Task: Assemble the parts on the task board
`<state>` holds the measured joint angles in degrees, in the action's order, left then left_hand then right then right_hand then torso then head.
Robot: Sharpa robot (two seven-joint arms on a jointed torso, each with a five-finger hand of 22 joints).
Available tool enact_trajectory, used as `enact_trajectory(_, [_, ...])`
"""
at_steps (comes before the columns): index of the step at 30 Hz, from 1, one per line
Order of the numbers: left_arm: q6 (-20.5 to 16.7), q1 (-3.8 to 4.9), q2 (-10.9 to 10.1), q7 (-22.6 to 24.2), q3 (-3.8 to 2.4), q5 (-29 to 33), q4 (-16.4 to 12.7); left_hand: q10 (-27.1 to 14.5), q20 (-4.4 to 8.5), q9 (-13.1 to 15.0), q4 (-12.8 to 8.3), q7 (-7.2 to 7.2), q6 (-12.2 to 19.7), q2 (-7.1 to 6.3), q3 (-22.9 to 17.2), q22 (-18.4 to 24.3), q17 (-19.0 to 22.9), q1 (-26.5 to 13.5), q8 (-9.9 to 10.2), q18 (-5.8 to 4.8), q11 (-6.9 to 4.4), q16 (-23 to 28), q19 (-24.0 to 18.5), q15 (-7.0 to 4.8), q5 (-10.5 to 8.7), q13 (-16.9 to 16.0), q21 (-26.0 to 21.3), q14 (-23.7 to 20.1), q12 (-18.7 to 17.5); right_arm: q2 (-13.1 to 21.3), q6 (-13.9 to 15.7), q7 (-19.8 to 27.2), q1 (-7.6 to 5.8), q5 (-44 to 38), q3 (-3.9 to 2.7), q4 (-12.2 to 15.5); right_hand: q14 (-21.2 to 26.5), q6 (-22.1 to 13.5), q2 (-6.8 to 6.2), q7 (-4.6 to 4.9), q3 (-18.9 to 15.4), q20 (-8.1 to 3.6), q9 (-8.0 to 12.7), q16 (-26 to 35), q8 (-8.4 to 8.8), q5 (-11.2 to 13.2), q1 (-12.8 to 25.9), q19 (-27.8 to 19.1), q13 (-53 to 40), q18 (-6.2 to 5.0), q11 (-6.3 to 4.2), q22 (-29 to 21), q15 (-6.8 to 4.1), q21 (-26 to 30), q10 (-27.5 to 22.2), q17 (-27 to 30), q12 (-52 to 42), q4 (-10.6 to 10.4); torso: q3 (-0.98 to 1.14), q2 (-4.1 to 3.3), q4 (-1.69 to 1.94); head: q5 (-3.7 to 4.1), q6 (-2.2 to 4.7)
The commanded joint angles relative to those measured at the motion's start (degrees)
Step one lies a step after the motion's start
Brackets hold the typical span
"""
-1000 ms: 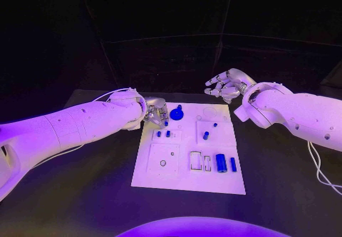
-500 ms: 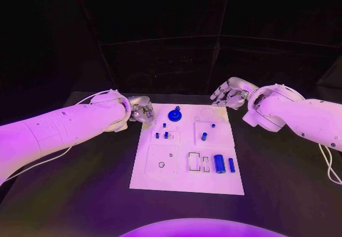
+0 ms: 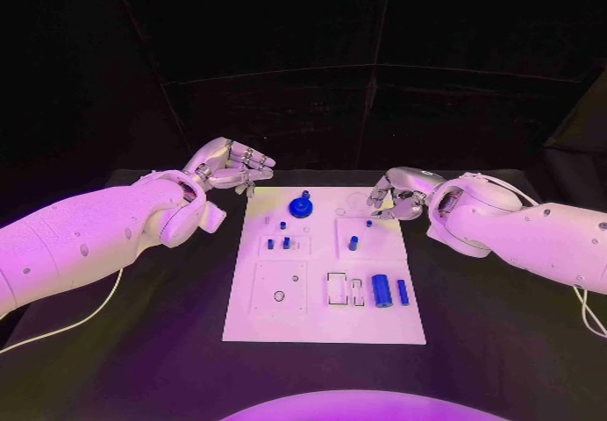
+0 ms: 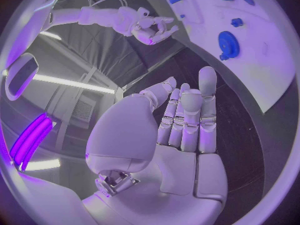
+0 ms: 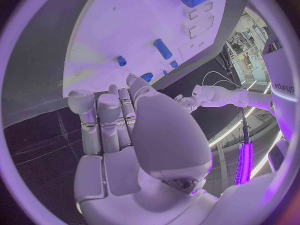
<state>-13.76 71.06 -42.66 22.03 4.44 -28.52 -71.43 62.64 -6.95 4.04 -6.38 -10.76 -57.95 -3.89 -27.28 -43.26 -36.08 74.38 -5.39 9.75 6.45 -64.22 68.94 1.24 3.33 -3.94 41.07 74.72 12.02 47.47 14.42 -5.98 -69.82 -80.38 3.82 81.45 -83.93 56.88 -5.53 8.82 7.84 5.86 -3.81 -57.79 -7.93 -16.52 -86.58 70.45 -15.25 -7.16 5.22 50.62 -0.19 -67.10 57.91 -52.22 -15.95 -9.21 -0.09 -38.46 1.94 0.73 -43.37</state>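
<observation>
From my remote station I see both arms poised over the far end of the white board (image 3: 317, 307), which lies lengthwise on the black table (image 3: 126, 351); my left hand (image 3: 228, 167) hangs lifted just off the board's far left corner, fingers loosely curled and carrying nothing, as the left wrist view confirms with its bare palm (image 4: 181, 135); my right hand (image 3: 395, 195) sits low at the board's far right edge, fingers bent inward over the corner, and I cannot tell from these views whether anything is pinched in them, though the right wrist view shows only its own fingers (image 5: 112, 120) above the plate; the blue gear (image 3: 301, 208) stands near the far end between the two hands, presumably already seated on its peg; two small blue pegs (image 3: 278, 243) stand side by side in the left middle panel, a short blue pin (image 3: 353, 243) stands in the right middle panel, and a fat blue cylinder (image 3: 381, 290) lies beside a thinner blue bar (image 3: 403, 292) at the near right, next to open rectangular slots (image 3: 344, 288) that I judge are meant to receive them; the work looks partly done, with the lying pieces still to be set.
</observation>
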Motion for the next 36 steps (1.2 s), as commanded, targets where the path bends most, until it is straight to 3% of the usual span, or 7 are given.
enact_trajectory(1, [-2.1,-0.21,-0.8,8.7,0.02,17.2,-1.8,-0.1,0.04,0.0,0.5,0.03,-0.3,0.43,0.0,0.1,0.3,-0.1,-0.4,0.77,-0.09,0.3,-0.3,-0.02,-0.01,-0.1,-0.3,-0.3,0.3,0.1,-0.5,-1.6,0.27,-6.8,-0.06,0.3,-0.1,0.0,-0.77,0.64,0.5,0.41,0.0,-0.8,0.37,0.4,0.1,0.3,0.8,-0.34,0.25,0.6,0.47,-0.5,-0.1,-0.5,0.6,0.0,-0.02,0.00,0.01,0.00,0.08])
enact_trajectory(9, [-1.4,-0.56,-2.1,9.3,0.05,21.6,-4.2,0.0,0.03,0.0,0.7,0.06,-0.4,0.46,0.1,0.3,0.9,-0.3,-0.5,0.77,-0.12,0.6,-0.4,-0.02,-0.02,-0.1,-0.5,-0.6,0.6,-0.6,-2.6,-2.1,1.33,-7.9,-0.06,0.6,-0.4,0.3,-0.82,0.87,1.0,0.56,0.0,-1.8,0.89,0.3,0.0,0.8,2.6,-0.21,0.46,1.6,0.64,-1.2,0.2,-1.4,1.4,0.2,-0.01,-0.04,-0.06,0.06,0.10])
enact_trajectory(17, [-1.1,-0.66,-2.3,9.1,0.06,22.3,-4.8,0.0,0.04,0.1,0.8,0.09,-0.4,0.38,0.3,0.4,1.2,-0.4,-0.6,0.77,-0.15,0.8,-0.5,-0.04,-0.03,-0.1,-0.6,-0.8,0.7,-1.8,-4.2,-2.7,2.22,-8.1,-0.06,-0.5,-0.5,0.7,-0.57,0.97,2.2,0.55,0.0,-2.8,1.31,0.4,-0.8,1.2,4.4,-0.09,0.50,2.5,0.68,-1.8,0.9,-2.2,1.9,0.8,0.01,-0.06,0.04,0.19,-0.01])
enact_trajectory(24, [-1.2,-0.68,-2.4,8.9,0.06,22.4,-4.8,0.0,0.04,0.1,0.8,0.10,-0.4,0.35,0.3,0.4,1.5,-0.4,-0.7,0.78,-0.16,0.9,-0.5,-0.04,-0.03,-0.1,-0.7,-0.9,0.8,-2.5,-5.3,-3.0,2.65,-8.5,-0.06,-0.9,-0.9,1.5,-0.21,0.78,3.6,0.46,-0.1,-4.6,1.42,0.6,-1.2,2.3,5.7,0.30,0.36,4.7,0.54,-3.3,1.9,-4.1,2.2,1.3,0.06,-0.11,-0.10,0.09,-0.13])
enact_trajectory(31, [-1.0,-0.69,-2.3,8.5,0.06,22.4,-4.6,0.0,0.04,0.1,0.8,0.11,-0.4,0.35,0.4,0.4,1.6,-0.4,-0.7,0.78,-0.17,1.0,-0.5,-0.05,-0.03,-0.1,-0.7,-1.0,0.8,-3.6,-5.5,-4.3,3.13,-10.2,-0.06,-1.7,-1.6,4.1,1.28,0.03,9.0,0.10,-0.3,-8.3,1.07,7.0,-2.8,4.4,8.0,1.12,-0.37,9.5,-0.04,-6.6,5.0,-7.5,2.3,3.1,0.05,-0.10,-0.10,0.15,-0.20])
enact_trajectory(36, [-0.9,-0.69,-2.3,8.3,0.06,22.4,-4.2,-0.1,0.04,0.1,0.8,0.11,-0.4,0.30,0.4,0.4,1.8,-0.4,-0.7,0.78,-0.17,1.1,-0.6,-0.05,-0.03,-0.1,-0.8,-1.1,0.9,-3.9,-5.4,-5.8,3.43,-11.9,-0.06,-1.9,-1.6,5.2,1.32,-0.19,11.7,-0.11,-0.3,-9.1,0.94,8.0,-2.8,4.7,8.6,1.28,-0.68,10.6,-0.25,-7.4,6.4,-8.1,2.2,4.0,0.11,-0.13,-0.11,0.14,-0.27])
